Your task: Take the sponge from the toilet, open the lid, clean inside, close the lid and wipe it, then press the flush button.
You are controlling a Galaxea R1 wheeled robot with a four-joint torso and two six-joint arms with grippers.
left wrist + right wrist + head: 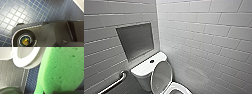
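Here in the corner the toilet gleams white and glossy, its tank a rounded rectangle with a flat top and a small dark round flush button set into it. The lid stands raised, a smooth oval leaning back against the tank, its greyish underside facing out over the bowl. Below it curves the seat ring, white and shiny. And there's the sponge: bright green, soft-looking, pitted with tiny pores, rounded along its edge. It sits clamped in the right gripper, whose dark edge shows just under it. The sponge hangs in the air near the bowl's rim, apart from the ceramic, with small blue square floor tiles beneath. The left gripper hovers over that same blue grid with its pale grout lines, and I cannot tell whether it is open or closed. Around us the wall tiles are long pale rectangles laid like bricks. A squarish grey niche is sunk into one wall, and a round metal grab bar slants beneath it.
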